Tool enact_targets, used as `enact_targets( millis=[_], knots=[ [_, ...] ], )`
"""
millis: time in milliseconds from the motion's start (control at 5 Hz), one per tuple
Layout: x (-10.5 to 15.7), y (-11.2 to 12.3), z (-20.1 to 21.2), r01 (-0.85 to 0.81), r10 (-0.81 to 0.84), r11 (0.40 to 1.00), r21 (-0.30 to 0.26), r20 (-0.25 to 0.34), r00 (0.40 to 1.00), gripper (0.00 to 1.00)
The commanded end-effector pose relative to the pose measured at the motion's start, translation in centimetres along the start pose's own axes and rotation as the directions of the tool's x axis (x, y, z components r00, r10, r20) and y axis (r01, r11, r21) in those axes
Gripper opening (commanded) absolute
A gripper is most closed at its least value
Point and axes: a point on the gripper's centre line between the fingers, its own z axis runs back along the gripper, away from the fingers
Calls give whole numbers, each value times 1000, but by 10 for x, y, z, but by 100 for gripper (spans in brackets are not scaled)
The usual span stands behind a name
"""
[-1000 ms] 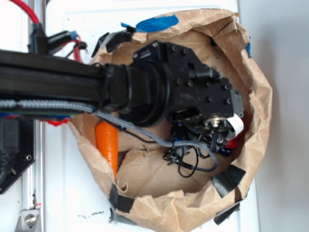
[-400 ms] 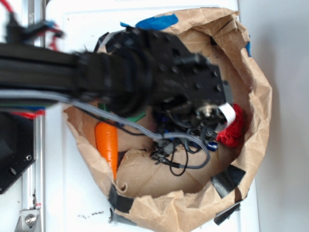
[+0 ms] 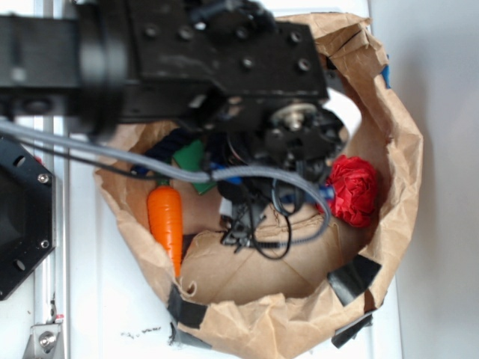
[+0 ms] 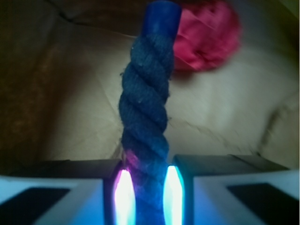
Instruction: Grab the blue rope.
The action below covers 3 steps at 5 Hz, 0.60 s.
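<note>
The blue rope [image 4: 145,103] is a thick navy twisted cord with a glossy blue cap at its far end. In the wrist view it runs straight out from between my two fingers, which press on it from both sides. My gripper [image 4: 146,192] is shut on it. In the exterior view my gripper [image 3: 299,153] hangs under the big black arm, over the middle of the paper bag. A blue capped end [image 3: 327,193] shows beside the red cloth, and a dark stretch of rope [image 3: 163,146] shows at the left under the arm. The rest is hidden.
The crumpled brown paper bag [image 3: 400,149] walls in the area. Inside lie an orange toy carrot [image 3: 166,218], a red cloth ball [image 3: 352,188], also seen in the wrist view [image 4: 206,37], and a green piece [image 3: 193,157]. The grey braided cable [image 3: 247,173] loops below the arm.
The arm has moved up the frame and looms larger, with the rope in its jaws. The red cloth ball is now uncovered. The carrot has not moved.
</note>
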Motion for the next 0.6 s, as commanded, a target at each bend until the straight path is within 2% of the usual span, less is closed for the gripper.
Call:
enact_targets(
  millis=[0,400],
  knots=[
    [14,-23,54,-273,262,955,115,104,960,0],
    [4,-48,65,-293,278,947,132,117,953,0]
  ],
)
